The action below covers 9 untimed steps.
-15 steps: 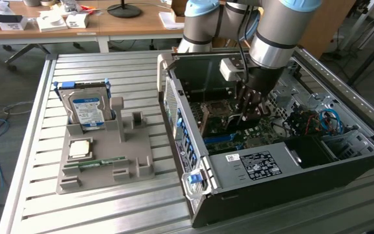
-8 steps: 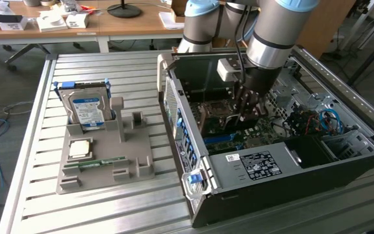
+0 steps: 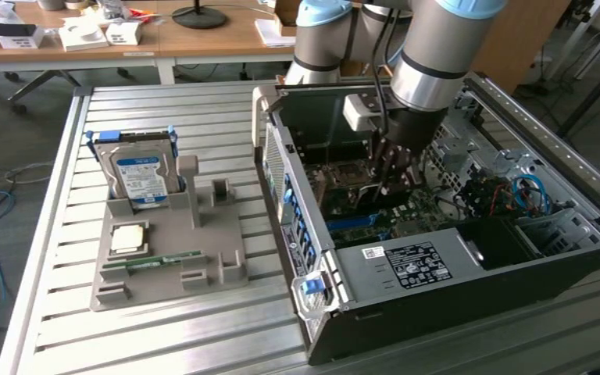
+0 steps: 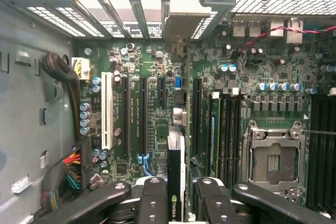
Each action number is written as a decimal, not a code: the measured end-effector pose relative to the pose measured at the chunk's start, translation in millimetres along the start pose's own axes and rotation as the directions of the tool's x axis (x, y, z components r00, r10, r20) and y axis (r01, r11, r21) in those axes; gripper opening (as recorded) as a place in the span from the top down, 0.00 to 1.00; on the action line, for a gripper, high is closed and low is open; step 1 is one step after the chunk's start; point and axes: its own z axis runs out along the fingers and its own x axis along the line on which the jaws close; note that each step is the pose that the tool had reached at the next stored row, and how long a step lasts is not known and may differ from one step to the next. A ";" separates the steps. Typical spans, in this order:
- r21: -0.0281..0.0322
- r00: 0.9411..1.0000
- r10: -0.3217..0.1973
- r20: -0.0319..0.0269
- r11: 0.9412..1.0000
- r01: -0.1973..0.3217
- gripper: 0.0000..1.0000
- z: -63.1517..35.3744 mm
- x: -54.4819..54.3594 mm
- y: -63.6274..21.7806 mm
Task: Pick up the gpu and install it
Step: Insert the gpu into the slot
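The gpu (image 4: 176, 153) shows edge-on in the wrist view as a thin dark card. Its pale metal bracket (image 4: 184, 17) reaches up to the case's rear slot openings. My gripper (image 4: 179, 190) is shut on the card, one black finger (image 4: 152, 195) on each side. The card hangs upright above the green motherboard (image 4: 157, 103), in line with the black expansion slots (image 4: 143, 114). I cannot tell whether its edge touches a slot. In the exterior view my gripper (image 3: 392, 168) reaches down into the open computer case (image 3: 467, 273), and the gpu (image 3: 386, 191) is a dark shape under it.
A white slot (image 4: 107, 108), the empty CPU socket (image 4: 273, 161) and a cable bundle (image 4: 71, 174) surround the card. To the exterior view's left of the case, a grey holder (image 3: 165, 258) carries a hard drive (image 3: 138, 176), a processor (image 3: 128, 238) and a green memory stick (image 3: 154, 259).
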 end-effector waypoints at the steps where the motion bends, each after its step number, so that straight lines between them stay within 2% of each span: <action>1: 0.000 1.000 0.000 0.000 1.000 0.000 0.74 0.0 0.0 0.6; 9: 0.000 1.000 0.000 0.000 1.000 0.000 0.74 0.1 0.1 6.4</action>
